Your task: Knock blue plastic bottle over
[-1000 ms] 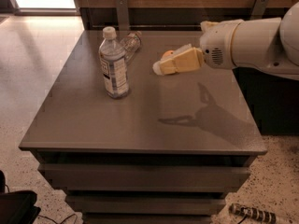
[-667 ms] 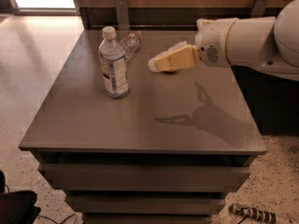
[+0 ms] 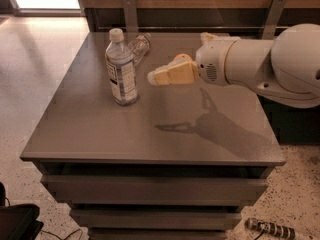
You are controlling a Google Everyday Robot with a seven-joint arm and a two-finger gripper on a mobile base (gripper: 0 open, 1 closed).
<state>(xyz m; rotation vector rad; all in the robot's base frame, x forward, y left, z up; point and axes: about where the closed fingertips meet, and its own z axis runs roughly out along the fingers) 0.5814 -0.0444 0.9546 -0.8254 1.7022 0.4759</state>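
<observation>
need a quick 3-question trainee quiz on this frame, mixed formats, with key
1. True or false: the blue plastic bottle is lying on its side on the table.
2. Multiple choice: where is the hand relative to that bottle?
A) pressing down on its cap
B) to its right in the camera view, about level with its body, with a gap between them
C) behind it, against the back wall
3. Short answer: what lies just behind the upright bottle?

Key:
1. False: it stands upright.
2. B.
3. A smaller clear bottle, on its side.
</observation>
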